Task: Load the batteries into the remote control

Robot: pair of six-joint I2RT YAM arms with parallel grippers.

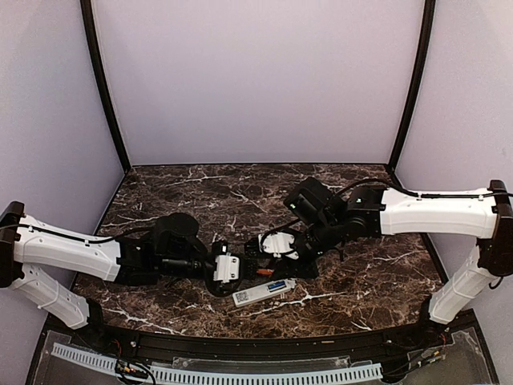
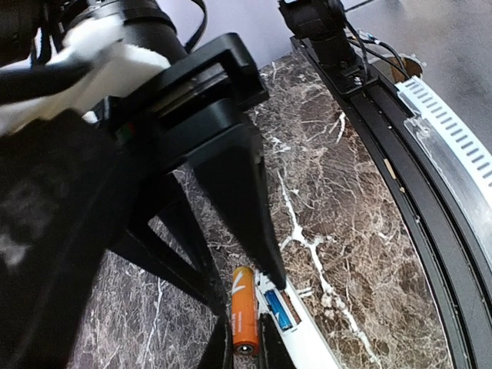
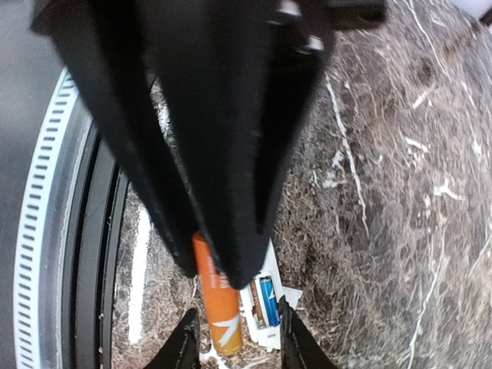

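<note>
The white remote control point(image 1: 256, 294) lies back-up near the front edge of the table, its battery recess open. The blue battery point(image 2: 277, 308) sits in the recess, also seen in the right wrist view point(image 3: 270, 300). The orange-red battery point(image 2: 243, 314) is held in the air above the table. My right gripper point(image 3: 214, 275) is opening around one end of the orange battery point(image 3: 224, 320). My left gripper point(image 2: 244, 292) is closed on the battery's other end. In the top view both grippers meet, left point(image 1: 247, 271) and right point(image 1: 268, 258).
The dark marble table point(image 1: 361, 273) ends in a black rail point(image 1: 264, 353) and a white slotted strip point(image 1: 240, 374) just in front of the remote. Pale walls enclose the back and sides.
</note>
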